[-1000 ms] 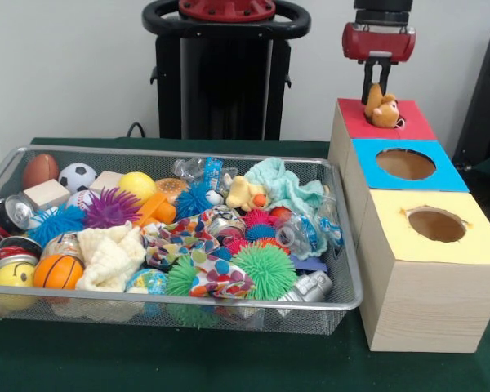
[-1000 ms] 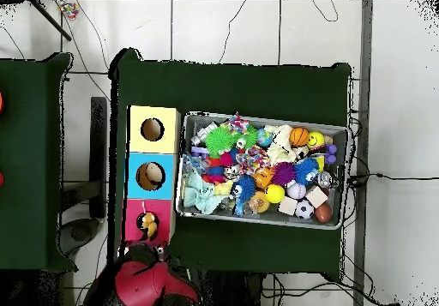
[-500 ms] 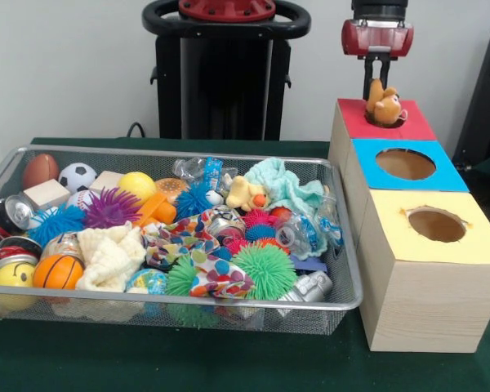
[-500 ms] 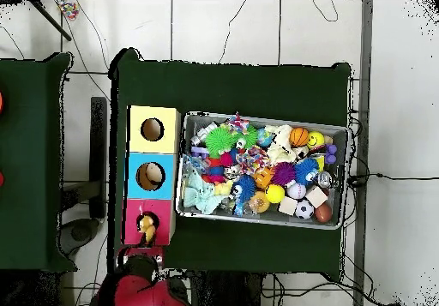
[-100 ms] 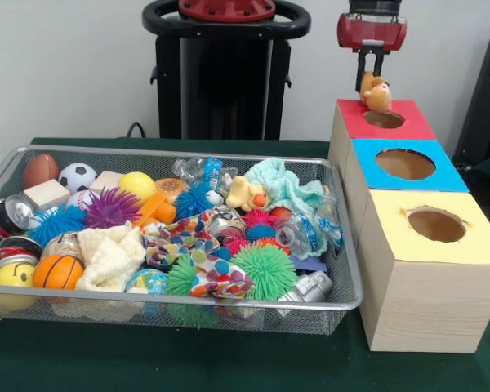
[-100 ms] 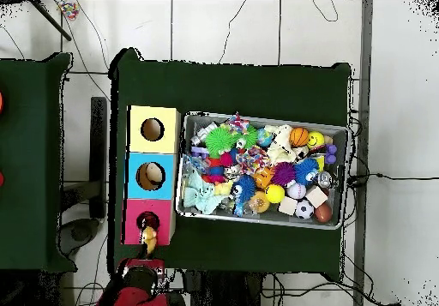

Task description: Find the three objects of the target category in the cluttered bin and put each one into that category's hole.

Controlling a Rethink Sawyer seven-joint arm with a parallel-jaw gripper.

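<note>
My end effector is clamped on the small orange plush toy, holding it just above the red box's hole, toward its 12 o'clock rim. The wire bin of balls, cloths and toys sits on the green counter at 9 o'clock of the boxes.

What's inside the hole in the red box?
The red box's hole looks dark and empty at the top. Deeper down is hidden. A brown plush toy hangs from the gripper by its far edge, not inside.
</note>
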